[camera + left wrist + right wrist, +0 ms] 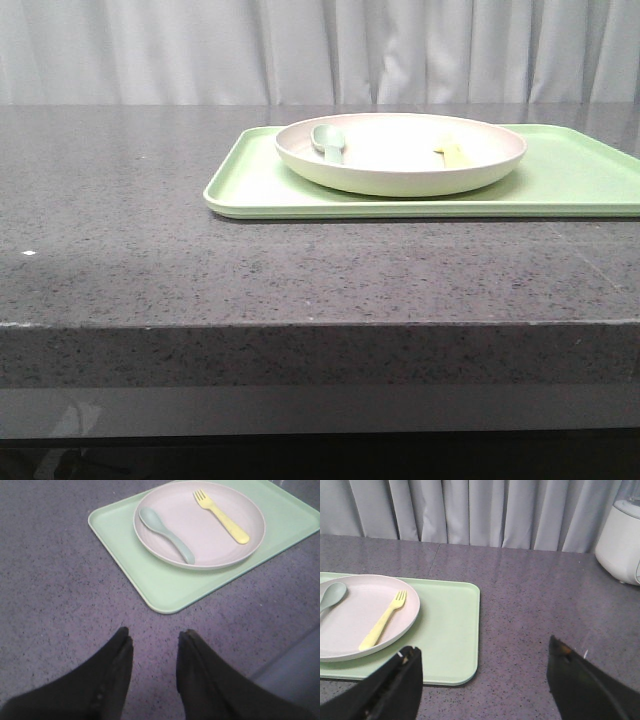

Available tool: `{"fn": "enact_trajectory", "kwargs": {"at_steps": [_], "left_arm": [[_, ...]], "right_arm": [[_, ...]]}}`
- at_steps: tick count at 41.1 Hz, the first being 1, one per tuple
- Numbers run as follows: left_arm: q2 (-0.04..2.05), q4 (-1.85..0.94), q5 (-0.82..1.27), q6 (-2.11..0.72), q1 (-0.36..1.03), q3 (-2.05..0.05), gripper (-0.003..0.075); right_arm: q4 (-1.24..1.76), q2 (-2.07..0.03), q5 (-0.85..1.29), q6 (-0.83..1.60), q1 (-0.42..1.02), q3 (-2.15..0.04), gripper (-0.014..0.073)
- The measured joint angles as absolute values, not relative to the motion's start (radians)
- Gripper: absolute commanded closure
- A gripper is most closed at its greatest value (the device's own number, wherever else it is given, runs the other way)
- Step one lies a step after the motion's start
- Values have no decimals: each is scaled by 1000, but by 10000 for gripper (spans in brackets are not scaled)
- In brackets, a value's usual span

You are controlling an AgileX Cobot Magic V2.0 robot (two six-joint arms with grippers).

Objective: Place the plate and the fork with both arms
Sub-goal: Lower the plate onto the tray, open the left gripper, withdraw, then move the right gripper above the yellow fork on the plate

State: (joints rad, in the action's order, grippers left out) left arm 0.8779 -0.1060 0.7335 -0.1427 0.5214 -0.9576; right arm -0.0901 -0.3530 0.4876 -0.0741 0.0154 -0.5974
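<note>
- The left arm's black gripper (154,642) had its two dark fingers (117,652) spread a little, with bare tabletop showing in the gap and nothing held.
- The right arm's black gripper (485,665) stood with its jaws spread wide apart, also empty, above the speckled grey stone tabletop (120,220).
- Both grippers hung clear of the dishes, touching none of them.
- In the left wrist view, the rectangular light-green plastic tray (165,587) lay just beyond the fingertips, its rounded corner nearest to them.
- The large round cream plate (400,152) with a raised rim sat on that tray, toward the tray's left part in the front view.
- The small pale-yellow plastic fork (221,516) lay flat inside the plate, on the plate's 3 o'clock side in the front view, tines pointing away from the robot.
- A grey-green plastic spoon (166,533) lay in the same plate on the 9 o'clock side, well apart from the fork, its bowl at the far end.
- In the right wrist view, a white appliance (620,540) stood on the tabletop far off from the tray, before a pale pleated curtain (470,510).
</note>
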Motion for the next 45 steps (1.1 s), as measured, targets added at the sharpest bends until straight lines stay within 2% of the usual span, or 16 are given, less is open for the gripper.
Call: {"fn": "enact_trajectory", "kwargs": {"at_steps": [11, 20, 33, 41, 45], "left_arm": [[761, -109, 693, -145, 521, -843, 478], [759, -109, 690, -145, 521, -840, 478], [759, -111, 687, -145, 520, -838, 478], [759, -111, 686, -145, 520, -838, 478], [759, -111, 686, -145, 520, -838, 478]], "right_arm": [[-78, -380, 499, -74, 15, -602, 52], [48, -540, 627, -70, 40, -728, 53], [108, -840, 756, 73, 235, -937, 57], [108, -1033, 786, 87, 376, -1055, 226], [110, -1136, 823, 89, 407, -1137, 249]]}}
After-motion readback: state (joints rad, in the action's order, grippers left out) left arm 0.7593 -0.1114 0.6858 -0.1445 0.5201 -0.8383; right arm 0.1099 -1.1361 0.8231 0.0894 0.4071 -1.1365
